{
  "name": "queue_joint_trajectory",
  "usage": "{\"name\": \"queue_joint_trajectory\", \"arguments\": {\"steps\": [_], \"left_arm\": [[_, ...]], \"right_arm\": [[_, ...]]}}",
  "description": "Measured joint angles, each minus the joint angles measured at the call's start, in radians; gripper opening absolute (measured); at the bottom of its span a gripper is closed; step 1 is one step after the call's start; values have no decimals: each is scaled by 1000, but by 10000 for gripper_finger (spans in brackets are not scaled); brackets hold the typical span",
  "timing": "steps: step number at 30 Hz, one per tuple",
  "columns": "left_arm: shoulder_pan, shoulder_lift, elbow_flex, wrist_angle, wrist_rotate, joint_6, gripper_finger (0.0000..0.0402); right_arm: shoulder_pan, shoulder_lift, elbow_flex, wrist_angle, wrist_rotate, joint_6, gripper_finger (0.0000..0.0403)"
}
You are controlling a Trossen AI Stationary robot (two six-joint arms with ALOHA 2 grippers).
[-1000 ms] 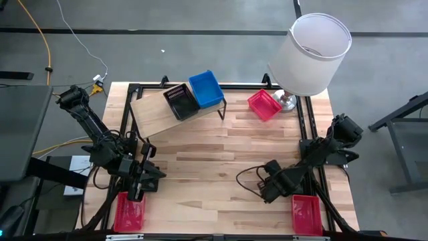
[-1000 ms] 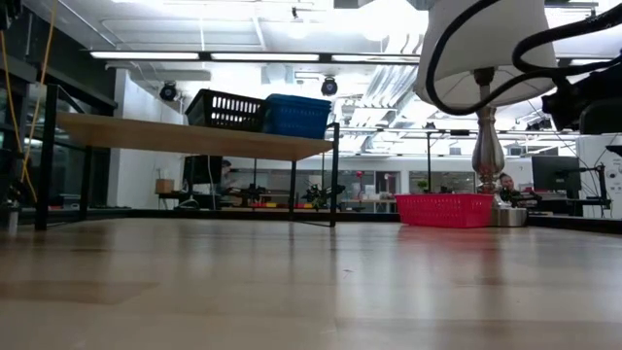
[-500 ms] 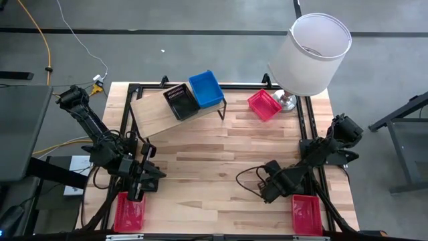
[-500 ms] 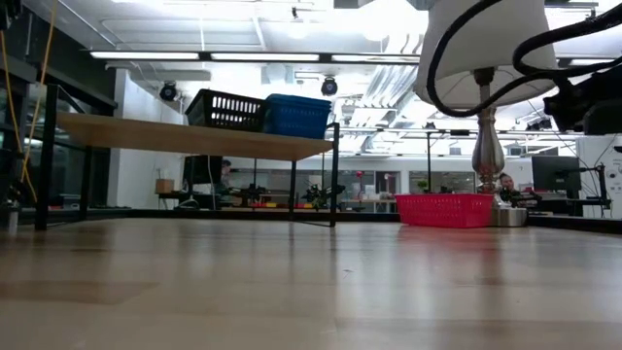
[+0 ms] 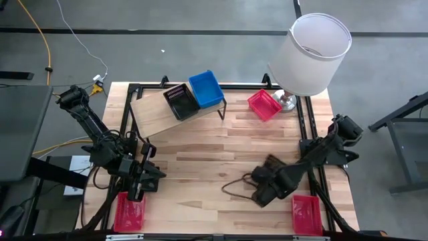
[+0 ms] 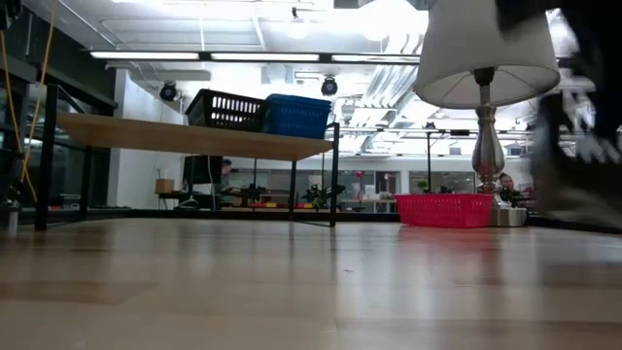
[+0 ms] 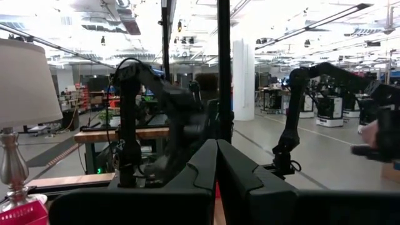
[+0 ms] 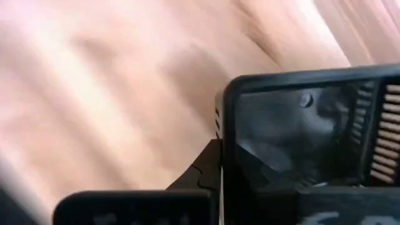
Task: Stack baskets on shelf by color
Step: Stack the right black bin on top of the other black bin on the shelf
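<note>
On the shelf (image 5: 155, 115) at the far left, a black basket (image 5: 180, 102) and a blue basket (image 5: 205, 89) stand side by side. A red basket (image 5: 264, 104) rests on the table by the lamp. Two more red baskets (image 5: 129, 213) (image 5: 306, 214) lie at the near corners. My right gripper (image 5: 261, 191) hangs over the near right of the table, pointing steeply down, shut on another black basket (image 8: 300, 125). My left gripper (image 7: 217, 172) waits shut and empty at the near left. My right gripper holds the black basket by one side wall at its rim (image 8: 224, 134), coming from above. One finger (image 8: 199, 175) shows outside that wall; the other shows dark inside the basket. The basket hangs tilted with its inside toward the camera, and the table behind it is blurred.
A white-shaded lamp (image 5: 311, 53) on a metal foot stands at the far right corner beside the red basket. A dark cable loop (image 5: 235, 189) hangs from my right arm, left of the gripper. Bare tabletop lies between the two arms.
My right gripper has risen from the table, rolled about its own axis and shifted a little toward the table's left edge. The cable loop beside it has swung leftward. The low view now shows that arm as a dark blur on the right.
</note>
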Motion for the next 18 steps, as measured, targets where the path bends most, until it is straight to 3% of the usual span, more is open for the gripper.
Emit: {"name": "queue_joint_trajectory", "arguments": {"steps": [9,15,18], "left_arm": [[-3,0,0,24,7,0,0],[-30,0,0,42,53,45,0],[-48,0,0,64,52,69,0]], "right_arm": [[-8,0,238,300,135,-1184,1],[-104,0,336,326,296,-1629,0],[-192,0,364,329,299,-1779,0]]}}
